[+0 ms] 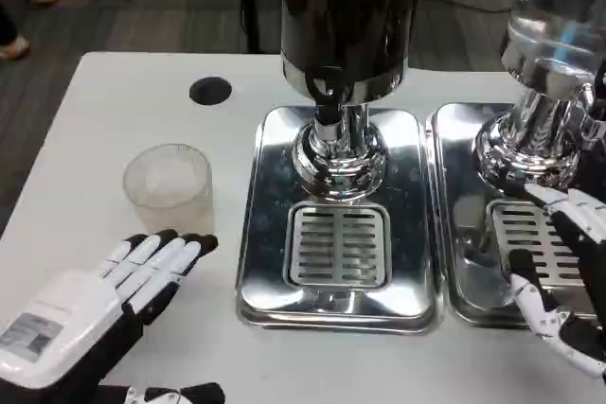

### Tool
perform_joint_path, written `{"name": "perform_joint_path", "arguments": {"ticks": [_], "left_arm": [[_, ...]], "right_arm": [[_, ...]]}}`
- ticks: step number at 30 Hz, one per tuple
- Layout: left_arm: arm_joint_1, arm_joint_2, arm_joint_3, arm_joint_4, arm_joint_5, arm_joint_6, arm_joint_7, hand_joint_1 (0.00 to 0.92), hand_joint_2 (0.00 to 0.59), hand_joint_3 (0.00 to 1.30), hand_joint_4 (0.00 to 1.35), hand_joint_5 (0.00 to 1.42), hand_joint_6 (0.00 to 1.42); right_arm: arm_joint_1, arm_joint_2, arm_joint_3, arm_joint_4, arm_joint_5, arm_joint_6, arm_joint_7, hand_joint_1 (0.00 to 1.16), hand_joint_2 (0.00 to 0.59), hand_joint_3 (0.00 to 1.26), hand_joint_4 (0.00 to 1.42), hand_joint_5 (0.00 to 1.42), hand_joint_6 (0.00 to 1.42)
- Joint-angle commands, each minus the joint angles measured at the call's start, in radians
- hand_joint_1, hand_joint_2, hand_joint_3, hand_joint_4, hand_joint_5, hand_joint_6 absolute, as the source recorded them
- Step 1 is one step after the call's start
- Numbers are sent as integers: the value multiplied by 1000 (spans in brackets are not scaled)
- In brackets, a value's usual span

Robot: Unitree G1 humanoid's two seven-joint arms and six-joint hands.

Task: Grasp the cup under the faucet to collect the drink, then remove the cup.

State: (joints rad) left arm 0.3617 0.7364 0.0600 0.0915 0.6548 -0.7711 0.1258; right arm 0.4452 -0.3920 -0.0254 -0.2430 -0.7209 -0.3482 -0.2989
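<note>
Here, head view, items as they lie on the white table (114, 101):

Clear, round plastic cup (168, 188): upright on the bare tabletop, left of the dispenser trays and well apart from the faucet; nothing visible inside; no hand touches it.

Left hand (95, 305), white back with black-and-white fingers: lower left, palm down, fingers stretched forward and lying close together, holding nothing. Fingertips (194, 245) point toward the cup and stop just short of its base.

Dark-bodied drink dispenser (346, 16) with chrome collar: top centre. Its black faucet (329, 101) hangs above a polished chrome pedestal (339, 153).

Shiny rectangular steel drip tray (260, 262) with slotted grille (338, 245): centre of table, beneath the faucet; nothing stands on the grille.

Second dispenser with clear, chrome-based body (554, 54): right edge, on its own steel drip tray (454, 262), which sits just beside the first.

Right hand (568, 272): lower right, over the second tray's grille, fingers spread apart and holding nothing; partly cut off by the picture edge.

Round black grommet (210, 91): set in the tabletop beyond the cup.

Grey floor (142, 7): beyond the table's far edge.
</note>
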Motion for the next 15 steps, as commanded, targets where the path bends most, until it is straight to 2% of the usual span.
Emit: {"name": "perform_joint_path", "arguments": {"ticks": [1,15], "left_arm": [[1,15,-3,11,-11,-13,-11,0,83,0,0,0,4],[-2,15,-2,9,-20,0,-17,0,81,0,0,0,7]], "right_arm": [[10,1,-2,-14,0,-9,0,453,484,259,243,195,227],[-18,0,0,12,11,-6,4,453,484,259,246,204,227]]}}
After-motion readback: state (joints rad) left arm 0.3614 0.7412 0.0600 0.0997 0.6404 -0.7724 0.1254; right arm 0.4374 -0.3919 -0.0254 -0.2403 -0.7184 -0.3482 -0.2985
